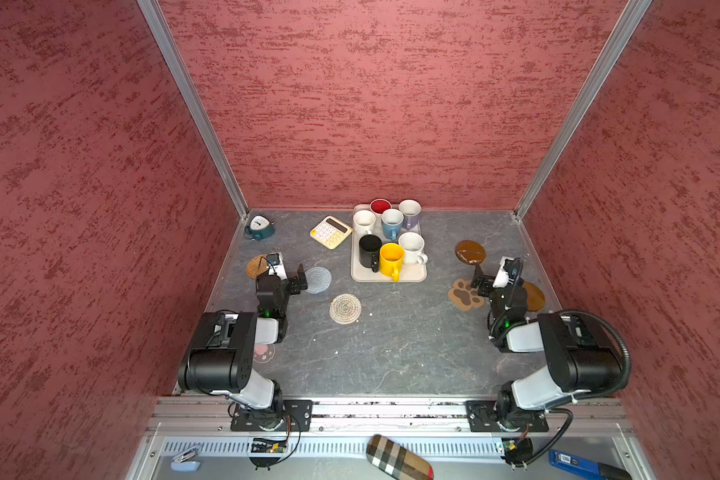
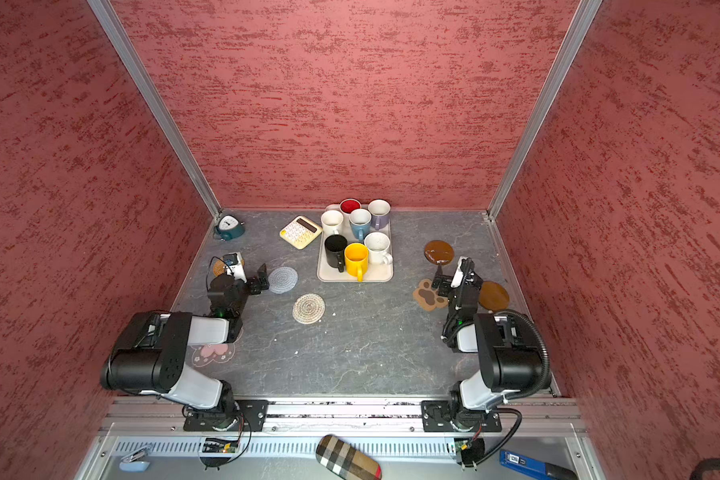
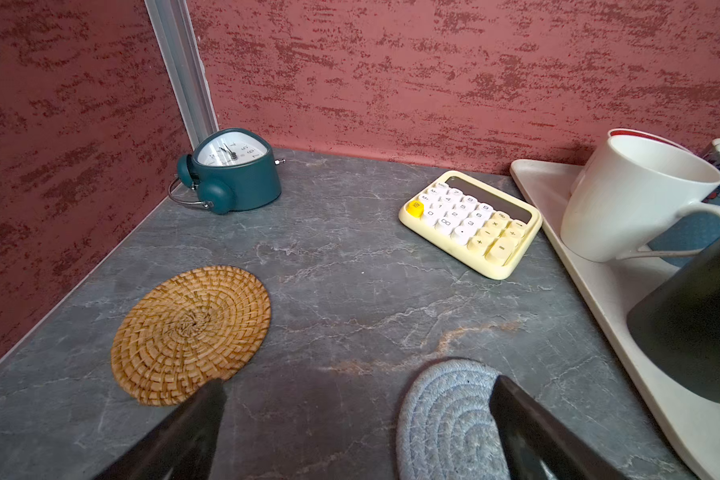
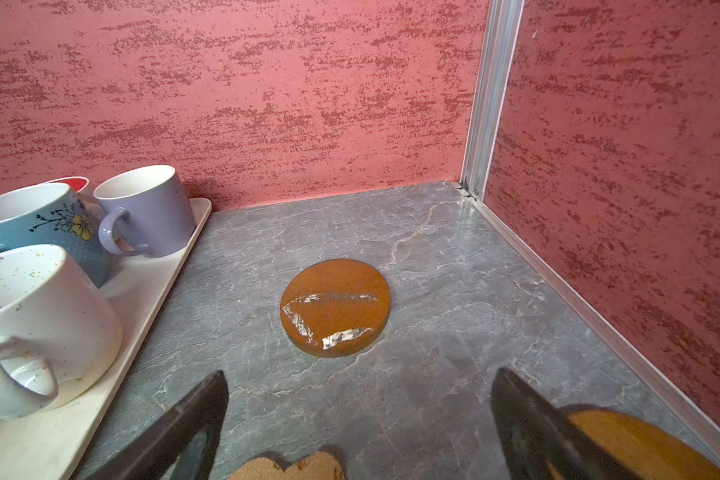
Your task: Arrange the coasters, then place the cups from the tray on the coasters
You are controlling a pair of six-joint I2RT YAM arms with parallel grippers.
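Note:
Seven cups stand on the beige tray (image 1: 416, 276) at the back, among them yellow (image 1: 390, 258), black (image 1: 369, 249) and lavender (image 4: 150, 212). My left gripper (image 3: 358, 386) is open and empty between the woven tan coaster (image 3: 190, 332) and the grey crocheted coaster (image 3: 445, 419). The beige crocheted coaster (image 1: 345, 308) lies nearer the front, and the pink flower coaster (image 2: 211, 353) lies under the left arm. My right gripper (image 4: 361, 376) is open and empty above the paw-print coaster (image 1: 464, 294), between two brown disc coasters (image 4: 335, 307) (image 1: 534, 296).
A teal alarm clock (image 1: 260, 227) sits in the back left corner. A yellow calculator (image 1: 331, 232) lies just left of the tray. Red walls close in three sides. A plaid case (image 1: 399, 457) lies in front of the rail.

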